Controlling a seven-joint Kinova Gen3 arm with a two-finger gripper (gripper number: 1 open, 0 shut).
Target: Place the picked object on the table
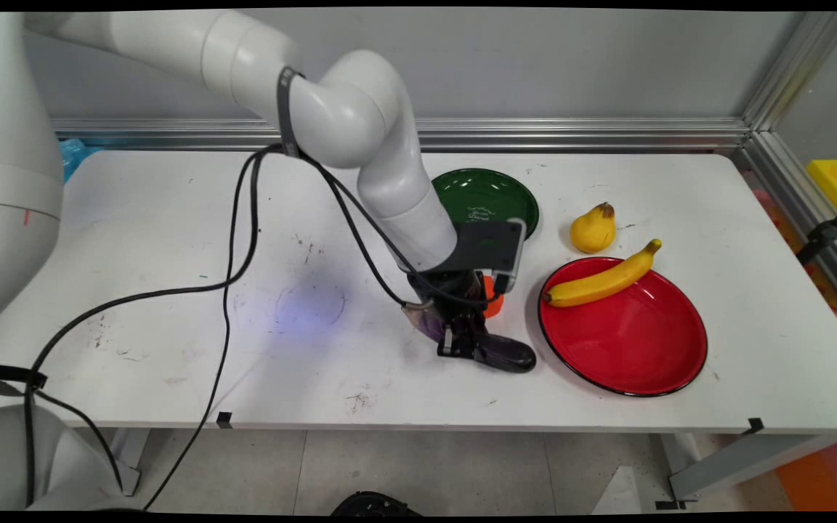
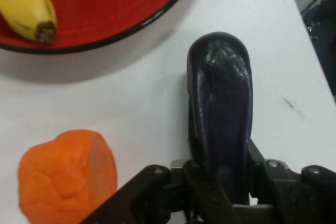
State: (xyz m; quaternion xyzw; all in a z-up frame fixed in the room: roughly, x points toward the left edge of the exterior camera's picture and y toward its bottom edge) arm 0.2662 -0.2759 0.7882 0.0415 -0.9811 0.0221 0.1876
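A dark purple eggplant (image 1: 509, 356) lies on the white table (image 1: 171, 240), just left of the red plate (image 1: 629, 341). My gripper (image 1: 462, 340) is down at the table, and its fingers (image 2: 255, 157) are shut on the eggplant's near end. In the hand view, the eggplant (image 2: 220, 77) runs up from between the fingers of the gripper (image 2: 220, 167). An orange lump (image 2: 68, 174) sits close beside the gripper, and in the main view this lump (image 1: 492, 303) is half hidden behind the hand.
A banana (image 1: 600, 280) lies across the red plate's far rim, its tip (image 2: 31, 9) showing in the hand view. A yellow pear (image 1: 593, 229) stands behind the plate. A green plate (image 1: 491, 192) lies behind the wrist. Black cables hang over the table's left half.
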